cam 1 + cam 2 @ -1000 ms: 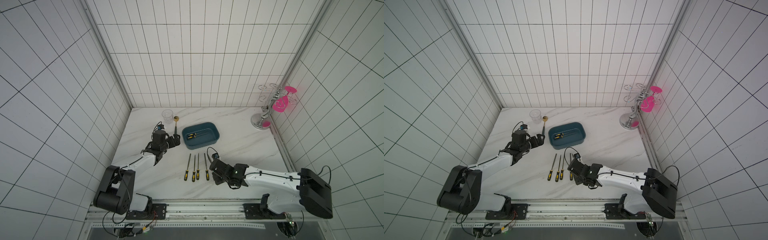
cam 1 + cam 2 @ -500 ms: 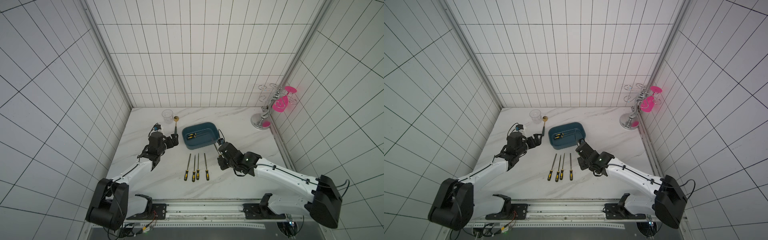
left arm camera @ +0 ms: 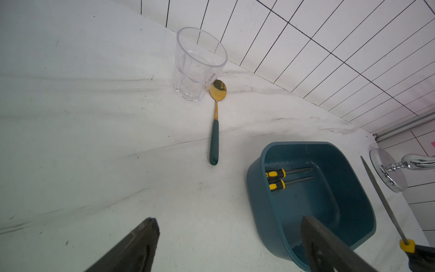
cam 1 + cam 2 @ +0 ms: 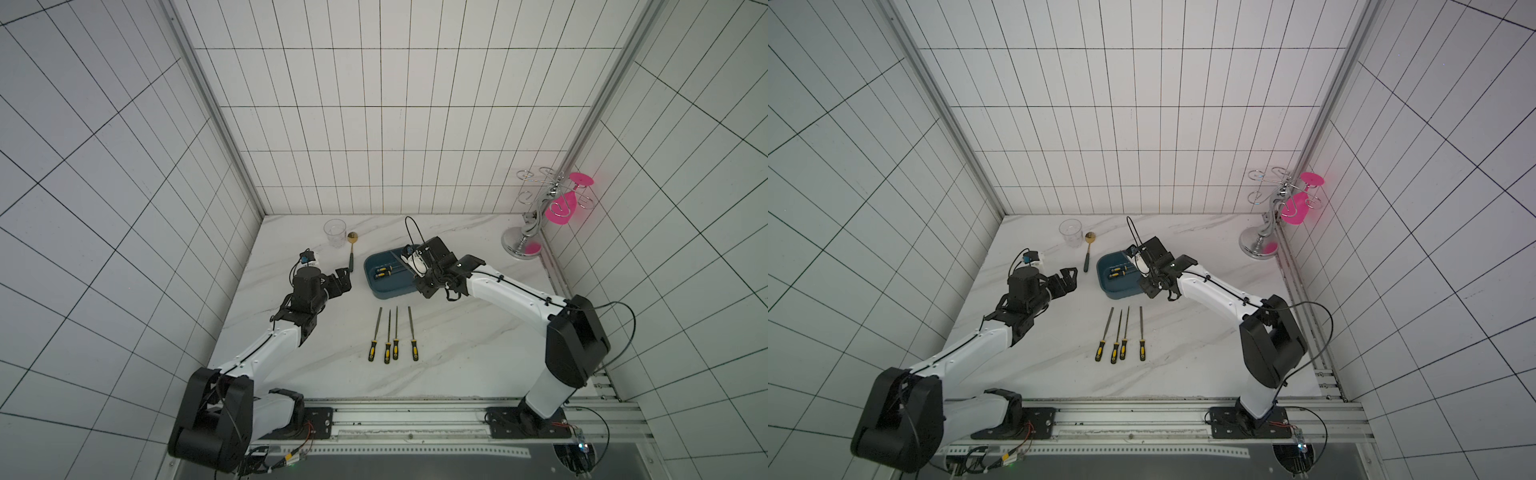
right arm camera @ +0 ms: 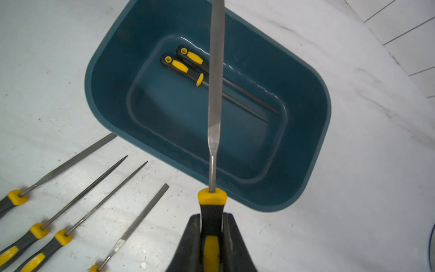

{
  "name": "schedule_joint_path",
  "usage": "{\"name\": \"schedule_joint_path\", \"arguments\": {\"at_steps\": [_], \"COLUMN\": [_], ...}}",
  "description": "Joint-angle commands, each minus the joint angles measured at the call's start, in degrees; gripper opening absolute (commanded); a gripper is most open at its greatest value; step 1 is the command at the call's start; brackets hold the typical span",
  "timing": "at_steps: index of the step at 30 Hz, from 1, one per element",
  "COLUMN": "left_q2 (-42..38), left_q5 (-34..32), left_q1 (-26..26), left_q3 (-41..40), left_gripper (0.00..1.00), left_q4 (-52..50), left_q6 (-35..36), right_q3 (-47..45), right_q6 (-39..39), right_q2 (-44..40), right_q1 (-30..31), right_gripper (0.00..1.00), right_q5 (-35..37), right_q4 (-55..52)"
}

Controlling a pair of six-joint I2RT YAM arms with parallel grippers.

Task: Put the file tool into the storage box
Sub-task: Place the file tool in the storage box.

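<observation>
Held file (image 5: 215, 94): handle clamped in the closed right end effector (image 5: 211, 220), raised over the storage box (image 5: 110, 70), not yet inside. Long axis runs straight out from the jaws, with the tip pointing across the box and crossing above two files (image 5: 180, 66) on its floor. Four files (image 5: 94, 183) lie on the counter (image 5: 353, 164) beside the box. Left end effector (image 3: 229, 222) is open and empty, near the box.

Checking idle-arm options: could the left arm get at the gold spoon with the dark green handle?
Probably yes: the left gripper is open and empty near the green-handled gold spoon, only bare marble tabletop between them. The clear glass stands by its bowl, out of the way.
</observation>
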Motion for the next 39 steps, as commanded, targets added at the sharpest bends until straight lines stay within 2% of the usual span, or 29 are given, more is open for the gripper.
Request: {"name": "schedule_joint_path", "arguments": {"at_steps": [1,8,15,25,31,39], "left_q2": [-0.95,-0.16,0.43,1.52,2.28,4.08], "left_q5": [-1.02,-0.45,-0.72,-0.63,0.23,2.04], "left_q1": [0.32,0.51,0.52,0.52,0.52,-1.77], "left_q3": [-0.71,-0.64,-1.03,-0.53,-0.46,0.89], "left_gripper": [0.98,0.98,0.98,0.98,0.98,0.98], "left_q4": [0.97,1.3,1.91,1.74,2.33,2.24], "left_q6": [-0.17,-0.34,-0.34,-0.04,0.08,2.49], "right_q3": [5.04,10.53,11.58,13.68,12.93,0.47], "right_q6": [-8.31,-13.0,-14.56,-11.76,-8.0,5.59], "right_q2": [3.27,9.83,13.26,15.14,10.16,-6.27], "right_q1": [-1.52,-3.75,-3.75,-4.09,-4.36,-4.6], "right_gripper": [0.09,0.09,0.18,0.49,0.51,0.49], "right_q5": [-1.56,-2.33,0.01,1.82,1.52,1.68], "right_q4": [-0.58,0.12,1.39,0.65,3.06,14.35]}}
